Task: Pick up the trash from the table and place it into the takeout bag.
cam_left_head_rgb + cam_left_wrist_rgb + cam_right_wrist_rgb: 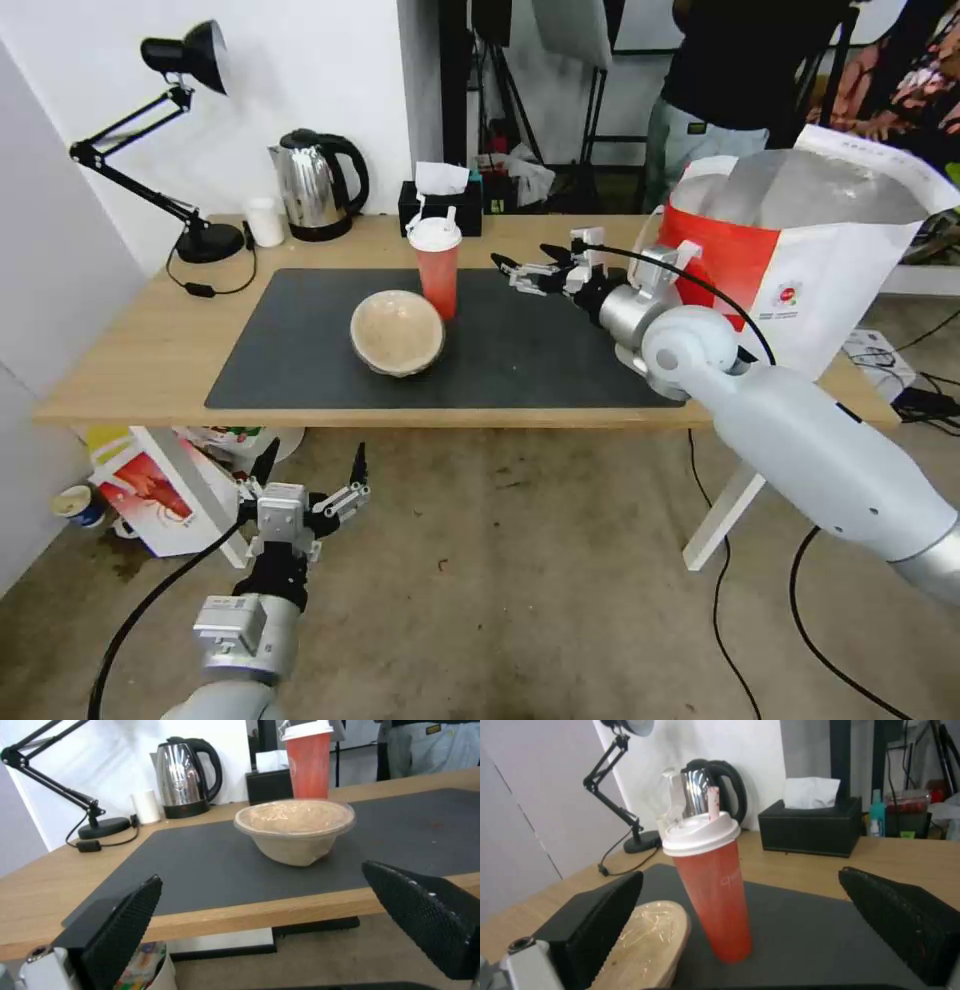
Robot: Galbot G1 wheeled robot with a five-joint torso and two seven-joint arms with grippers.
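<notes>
On the tabletop (140,350) lies a dark grey mat (520,360), and near the middle of the mat stands the red drink cup (437,268) with its white lid, upright. The beige paper bowl (397,332) sits just beside the cup, at about 7 o'clock from it, and its top is covered with clear film. The takeout bag (800,250) stands open at the right end of the tabletop, at 3 o'clock from the cup, well apart from it.

The right gripper (520,272) is above the mat between the bag and the cup, pointing toward the cup from its 3 o'clock side. Its fingers (905,918) are spread wide apart and hold nothing; in the right wrist view the cup stands between them, not touched.

The left gripper (312,468) hangs low in front of the tabletop edge, at 7 o'clock from the bowl, also with fingers (125,922) apart and empty.

A steel kettle (315,185) and a black tissue box (440,205) stand at the far edge of the tabletop.
</notes>
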